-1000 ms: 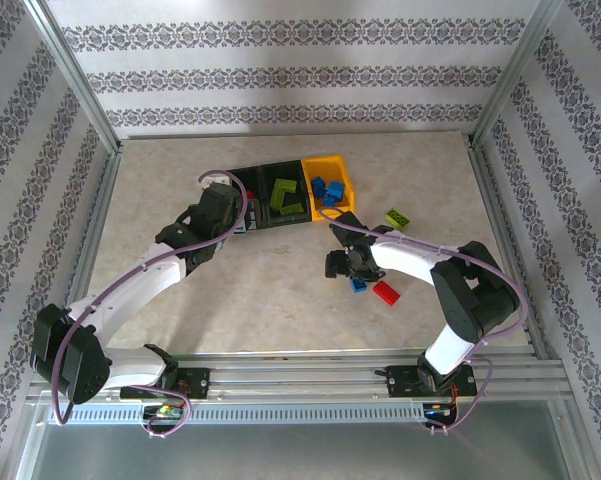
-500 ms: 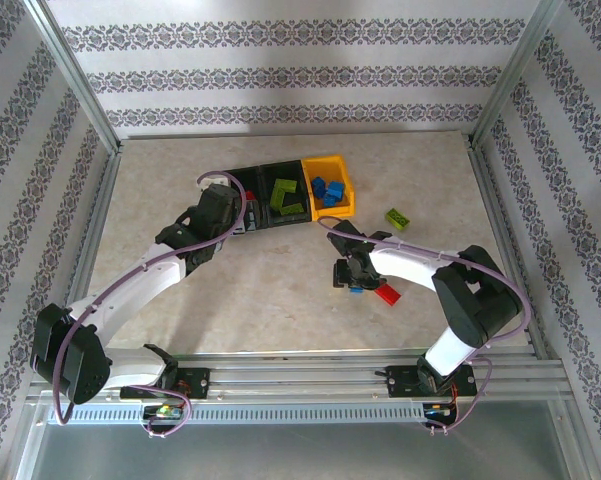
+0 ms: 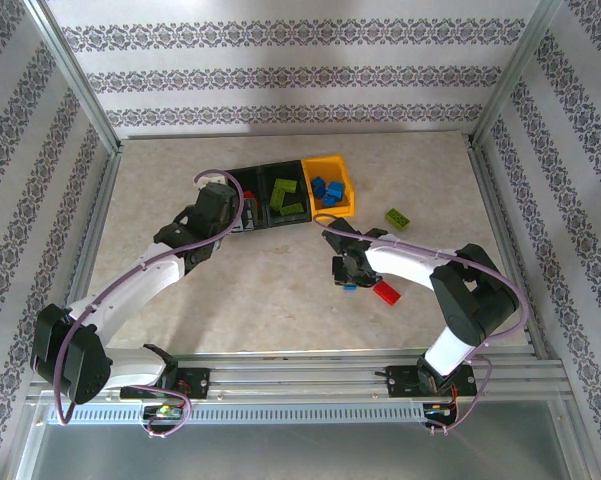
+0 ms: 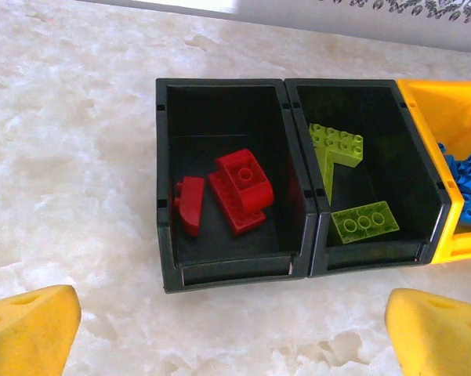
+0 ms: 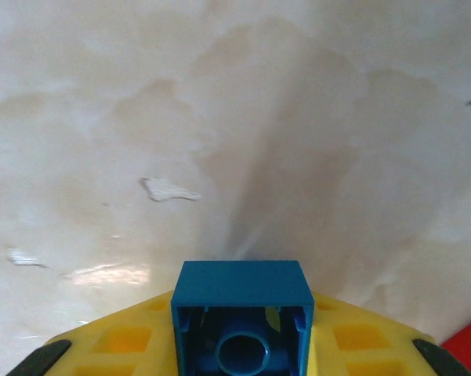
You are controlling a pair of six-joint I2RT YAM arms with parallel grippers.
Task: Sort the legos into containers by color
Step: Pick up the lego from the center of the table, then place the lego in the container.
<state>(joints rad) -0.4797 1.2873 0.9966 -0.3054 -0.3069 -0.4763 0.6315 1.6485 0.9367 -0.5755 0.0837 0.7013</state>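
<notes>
Though most of the bricks are already sorted, the job looks unfinished: in the left wrist view the left black bin [image 4: 163, 196] holds red bricks [image 4: 239, 188]; the middle black bin [image 4: 368, 254] holds lime green bricks [image 4: 364, 222]; the yellow bin [image 4: 431, 102] at the right edge holds blue bricks [image 4: 464, 176]. From above, three pieces look left to sort: a blue brick [image 3: 351, 287] right of centre; a red brick [image 3: 386, 292] on the table [image 3: 260, 290] just beside it; a green brick [image 3: 399, 218] further up and right, apart from the bins. The left arm [image 3: 140, 285] stretches up from the lower left, wrist just short of the black bins; the left jaws stand wide open and empty. The right arm [image 3: 410, 258] bends back toward centre; the right jaws are closed on the blue brick, at or just above the table, I cannot tell which; the yellow bin is probably next.
</notes>
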